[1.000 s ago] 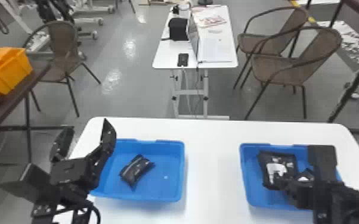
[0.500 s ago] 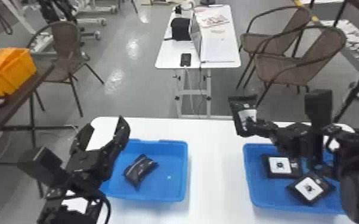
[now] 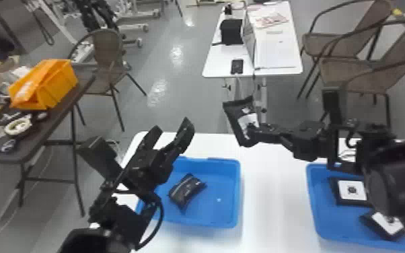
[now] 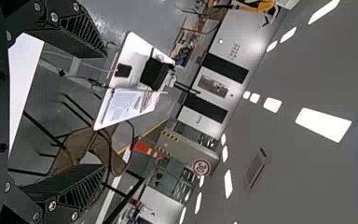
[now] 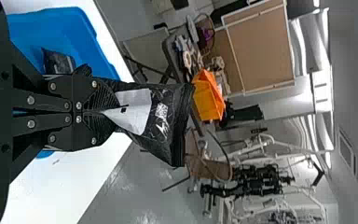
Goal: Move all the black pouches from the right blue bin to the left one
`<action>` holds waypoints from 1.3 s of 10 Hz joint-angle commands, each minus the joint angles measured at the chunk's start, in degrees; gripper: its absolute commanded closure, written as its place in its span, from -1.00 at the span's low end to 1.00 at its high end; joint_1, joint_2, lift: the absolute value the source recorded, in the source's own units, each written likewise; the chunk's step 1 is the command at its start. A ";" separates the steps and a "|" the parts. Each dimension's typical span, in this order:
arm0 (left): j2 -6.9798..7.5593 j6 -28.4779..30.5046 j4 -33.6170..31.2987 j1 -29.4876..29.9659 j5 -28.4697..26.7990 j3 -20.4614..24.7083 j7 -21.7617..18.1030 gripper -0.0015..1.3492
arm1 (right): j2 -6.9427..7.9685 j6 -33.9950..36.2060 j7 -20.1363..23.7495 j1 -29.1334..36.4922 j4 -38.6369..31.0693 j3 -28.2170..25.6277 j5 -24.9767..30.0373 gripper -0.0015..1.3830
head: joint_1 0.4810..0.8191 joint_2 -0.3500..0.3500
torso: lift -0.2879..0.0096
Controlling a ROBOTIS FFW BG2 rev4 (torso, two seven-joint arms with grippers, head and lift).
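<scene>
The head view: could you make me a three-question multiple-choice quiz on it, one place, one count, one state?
1. Where is the raised pouch?
A: on the floor
B: in the right claw
C: on a chair

2. How many pouches show in the left bin?
A: three
B: none
C: one

3. How is the left claw?
A: open and empty
B: shut on a pouch
C: shut and empty

Answers:
1 B: the claw's fingers pinch one end.
2 C: a single dark pouch lies there.
3 A: its fingers stand apart, nothing between them.
</scene>
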 commanded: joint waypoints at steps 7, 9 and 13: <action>0.18 19.62 0.43 -7.98 3.29 1.51 -7.07 -0.71 | 0.79 -4.86 3.20 -9.77 13.49 13.03 -10.48 0.81 | 0.27 0.74 | 1.00; 0.09 20.85 0.78 -8.33 3.20 1.34 -6.89 -0.58 | 0.97 -4.86 3.20 -10.12 14.81 13.82 -11.71 0.81 | 0.27 0.77 | 1.00; -0.70 18.30 0.69 -7.72 0.21 1.34 -6.63 0.79 | 1.14 -4.86 3.11 -10.12 16.13 14.17 -12.50 0.81 | 0.27 0.80 | 1.00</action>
